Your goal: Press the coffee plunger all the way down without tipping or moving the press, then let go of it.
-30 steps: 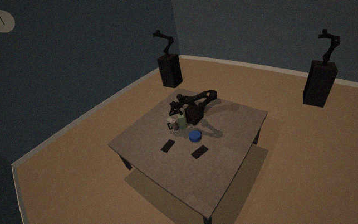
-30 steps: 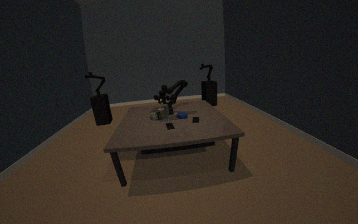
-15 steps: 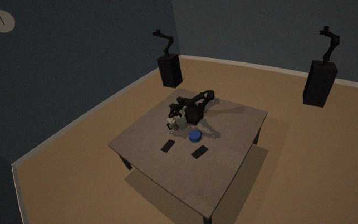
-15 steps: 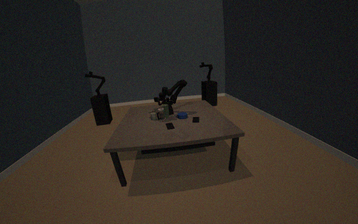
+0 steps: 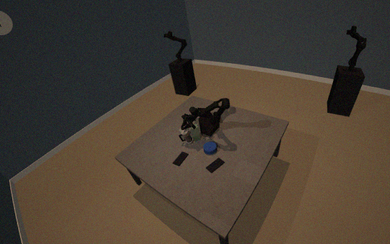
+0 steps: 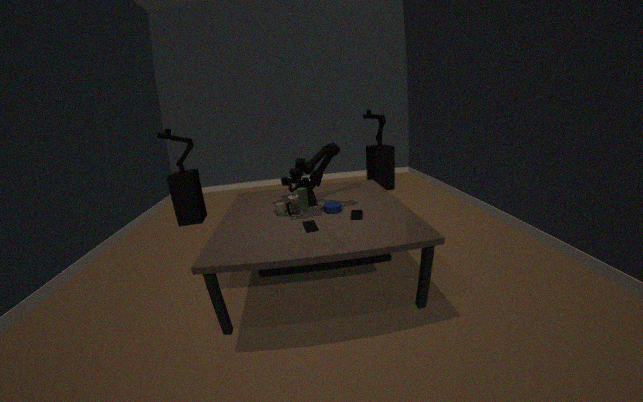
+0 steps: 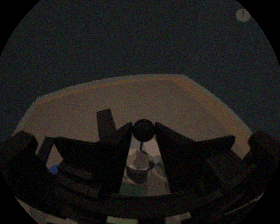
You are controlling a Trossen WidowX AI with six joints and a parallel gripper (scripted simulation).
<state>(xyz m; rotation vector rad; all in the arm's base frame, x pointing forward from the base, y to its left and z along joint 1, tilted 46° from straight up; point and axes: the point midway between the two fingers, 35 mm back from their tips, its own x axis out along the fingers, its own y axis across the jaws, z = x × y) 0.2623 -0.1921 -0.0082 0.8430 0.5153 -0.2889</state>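
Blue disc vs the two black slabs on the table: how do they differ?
Colour: the blue disc is bright blue; the two black slabs are black. Shape: the disc is round, the slabs rectangular. Height: the disc stands up as a thick puck, the slabs lie almost flat. Place: the disc sits nearer the arm's base, the slabs farther out. All rest apart on the table, none in the gripper.
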